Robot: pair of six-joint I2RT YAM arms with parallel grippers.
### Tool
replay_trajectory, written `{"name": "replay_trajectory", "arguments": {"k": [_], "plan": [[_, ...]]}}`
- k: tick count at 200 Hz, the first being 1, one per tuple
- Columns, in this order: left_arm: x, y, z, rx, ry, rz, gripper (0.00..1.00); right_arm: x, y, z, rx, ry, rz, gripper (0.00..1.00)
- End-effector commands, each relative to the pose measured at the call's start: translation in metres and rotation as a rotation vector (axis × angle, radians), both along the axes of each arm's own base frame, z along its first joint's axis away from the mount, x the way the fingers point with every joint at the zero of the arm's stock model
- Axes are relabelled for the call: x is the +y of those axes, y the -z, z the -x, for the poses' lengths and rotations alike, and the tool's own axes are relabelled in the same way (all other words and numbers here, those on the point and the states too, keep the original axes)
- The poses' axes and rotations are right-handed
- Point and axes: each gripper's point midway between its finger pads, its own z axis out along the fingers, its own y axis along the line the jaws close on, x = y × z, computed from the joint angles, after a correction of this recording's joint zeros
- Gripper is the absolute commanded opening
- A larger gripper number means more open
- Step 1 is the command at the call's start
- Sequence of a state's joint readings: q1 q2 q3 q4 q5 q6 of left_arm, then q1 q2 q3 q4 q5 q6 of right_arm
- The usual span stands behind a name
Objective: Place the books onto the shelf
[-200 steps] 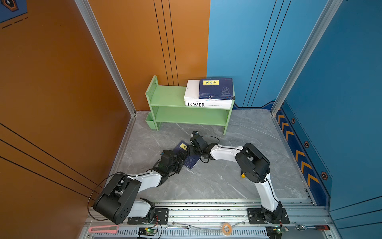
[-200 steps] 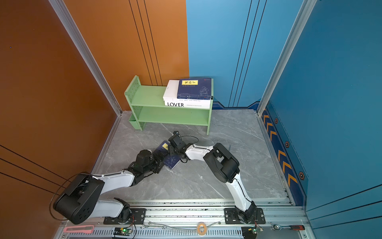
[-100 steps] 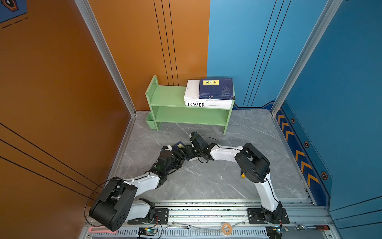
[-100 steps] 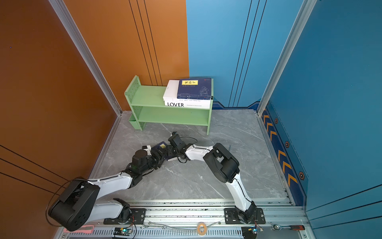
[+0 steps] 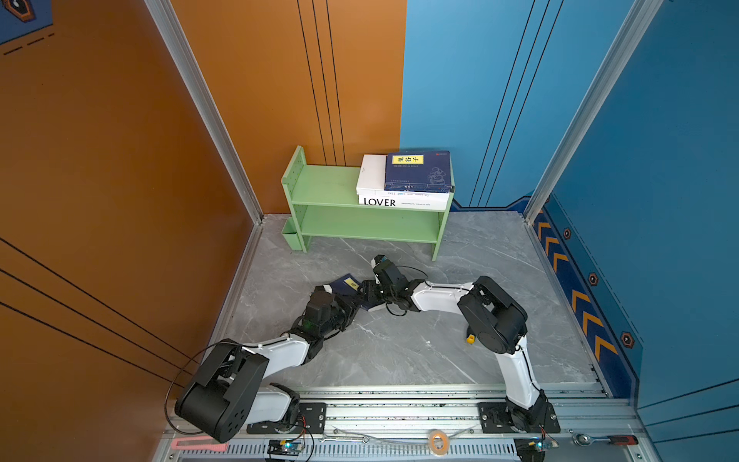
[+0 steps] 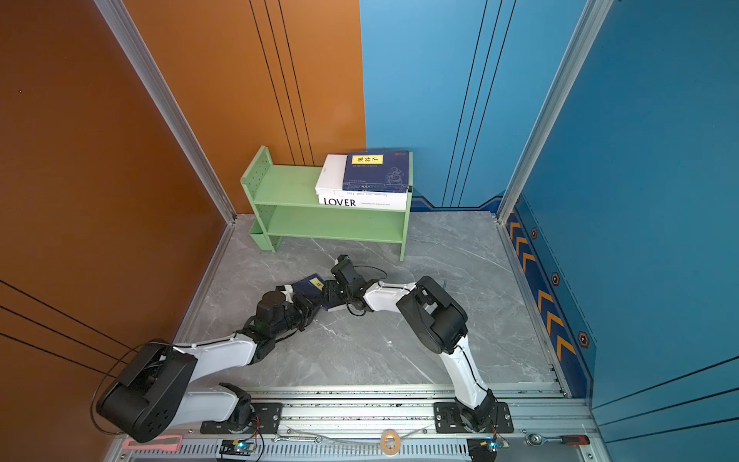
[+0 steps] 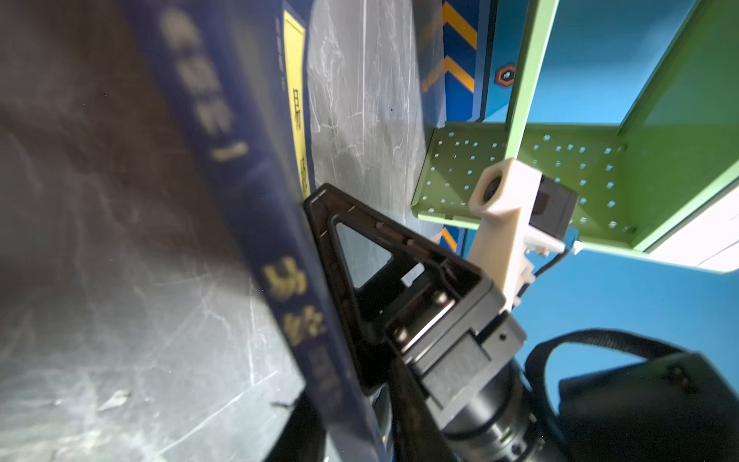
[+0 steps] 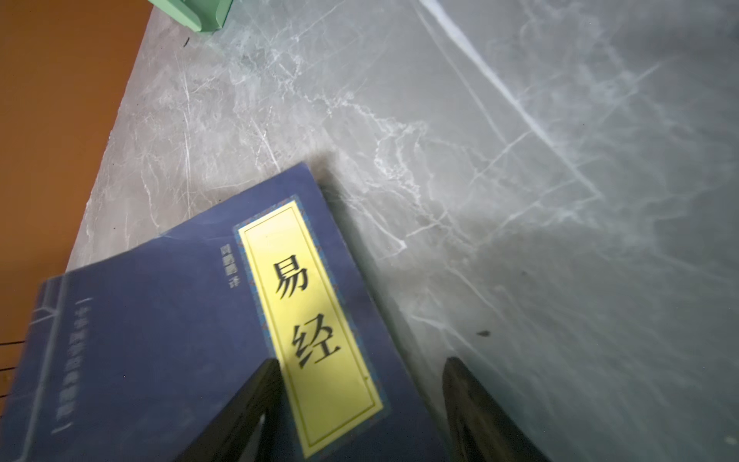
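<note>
Two pincers meet at one dark blue book (image 8: pixel 152 320), low on the grey marble surface (image 5: pixel 400 352). The right pincer (image 8: pixel 362 362) stands wide. One of its fingers (image 8: pixel 240 412) lies over the cover and its partner is past the book's edge, above bare marble, so nothing is clamped. In the left wrist view that finger leans flat against the cover, apparently propping the book on a slant with its spine towards the other arm.

The left pincer (image 5: pixel 351 307) sits at the book's near edge in both top views. Its jaws are hidden there but show in its own wrist view, one on each side of the spine, closing on it. The slant looks deliberate: a thin book lying flat offers no edge to bite, while a raised one does.

The book, marked by a yellow label (image 8: pixel 312 320), lies between the two arms, in front of the green shelf (image 5: pixel 328 188) and apart from it. On the shelf's top board, at the end nearer the blue wall, a white book (image 5: pixel 400 202) carries a blue book (image 5: pixel 418 172). This one looks like the last to go up.
</note>
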State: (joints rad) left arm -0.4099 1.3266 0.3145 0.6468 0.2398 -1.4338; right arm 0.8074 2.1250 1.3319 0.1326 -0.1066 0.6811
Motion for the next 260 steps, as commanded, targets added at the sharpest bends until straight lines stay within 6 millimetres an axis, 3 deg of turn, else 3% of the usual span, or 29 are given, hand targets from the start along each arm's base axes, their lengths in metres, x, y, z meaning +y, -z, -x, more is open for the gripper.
{"name": "replay_trajectory", "arguments": {"k": [1,31,35,65,99,126,156,180,188,218,235,260], "plan": [[0.002,0.013,0.009,0.039,0.033,-0.060,0.15,-0.022,0.041,0.038,0.175,-0.024,0.109,0.67],[0.007,0.009,0.016,0.046,0.069,-0.143,0.05,-0.031,0.019,0.023,0.125,0.005,0.105,0.68],[0.008,0.007,0.017,0.041,0.072,-0.155,0.05,-0.031,0.001,0.019,0.095,0.008,0.084,0.69],[0.020,-0.013,0.023,0.003,0.086,-0.250,0.02,-0.045,-0.050,0.006,-0.012,0.055,0.059,0.74],[0.037,-0.062,0.024,-0.112,0.070,-0.264,0.00,-0.068,-0.128,0.004,-0.171,0.108,0.007,0.82],[0.049,-0.123,0.022,-0.250,0.095,-0.264,0.00,-0.086,-0.197,0.015,-0.316,0.114,-0.089,0.90],[0.061,-0.212,0.030,-0.445,0.135,-0.338,0.00,-0.111,-0.264,0.032,-0.425,0.117,-0.196,1.00],[0.057,-0.279,0.036,-0.628,0.166,-0.340,0.00,-0.123,-0.309,0.050,-0.484,0.096,-0.326,1.00],[0.055,-0.302,0.036,-0.695,0.162,-0.324,0.00,-0.136,-0.321,0.045,-0.502,0.122,-0.363,1.00],[0.044,-0.389,0.025,-0.955,0.146,-0.206,0.00,-0.152,-0.366,0.056,-0.549,0.111,-0.613,1.00],[0.038,-0.425,0.015,-1.062,0.137,-0.123,0.00,-0.152,-0.387,0.063,-0.566,0.078,-0.740,1.00],[0.027,-0.460,-0.004,-1.158,0.118,-0.030,0.00,-0.142,-0.416,0.076,-0.594,-0.008,-0.886,1.00]]}}
